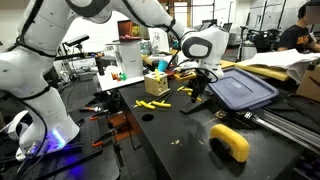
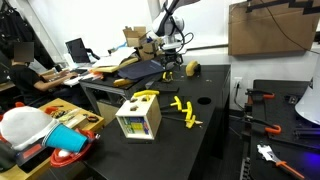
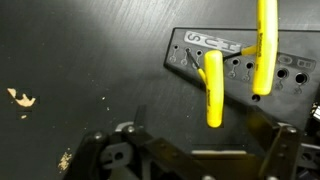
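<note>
Robotics lab: cluttered workbenches (image 2: 60,120), computer monitors (image 2: 77,48), scattered tools (image 2: 262,98).

Blue lid (image 1: 243,90), yellow ring (image 1: 230,142), small wooden box (image 2: 138,120), red bowls (image 2: 68,158)

Yellow pegs (image 3: 213,90) before pincer (image 3: 200,145), blue lid (image 1: 243,90) beside, open tabletop (image 3: 80,70) around

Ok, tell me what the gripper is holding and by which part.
Nothing is held. In the wrist view the gripper is open and empty; the nearest yellow rod, on the black holed plate, is clear of it.
</note>
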